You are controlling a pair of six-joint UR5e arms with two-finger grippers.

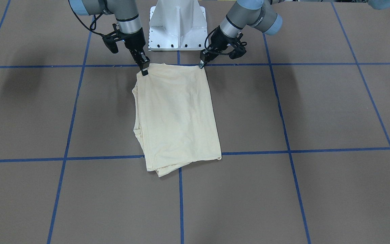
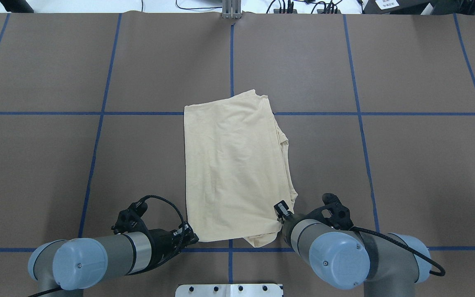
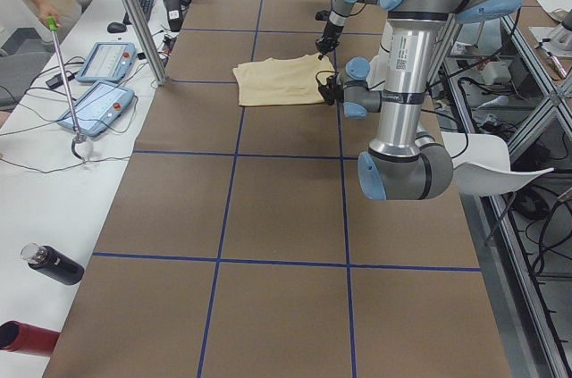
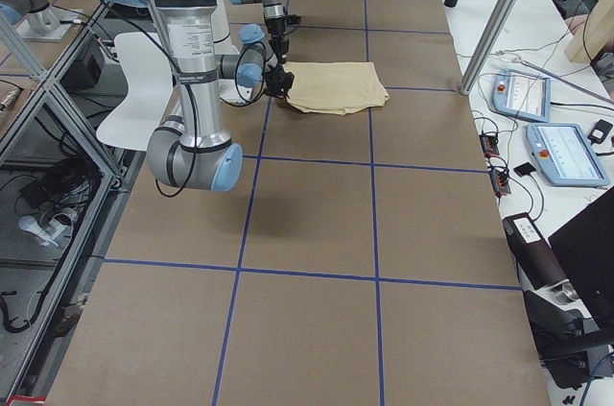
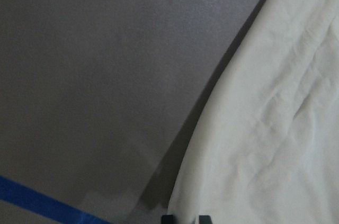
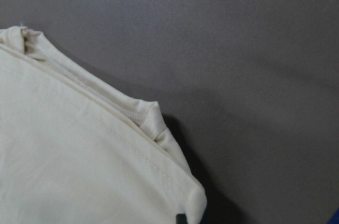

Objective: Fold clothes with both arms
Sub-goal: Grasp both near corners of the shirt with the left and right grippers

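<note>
The cream-yellow T-shirt (image 1: 178, 115) lies folded into a tall rectangle in the middle of the table (image 2: 233, 165), plain side up; the print and label are hidden. My left gripper (image 1: 201, 64) is at the shirt's near corner on my left (image 2: 195, 238). The left wrist view shows its tips (image 5: 184, 217) still closing on the cloth edge (image 5: 265, 128). My right gripper (image 1: 144, 70) is at the other near corner (image 2: 279, 207), where layered hems show (image 6: 79, 155). It looks shut on that corner. Both corners sit low over the table.
The white pedestal (image 1: 177, 27) stands just behind the shirt's near edge. Blue tape lines (image 2: 232, 53) grid the brown table. In the left side view, tablets (image 3: 94, 101), a bottle (image 3: 54, 264) and a person holding a pole (image 3: 64, 83) are beyond the far edge.
</note>
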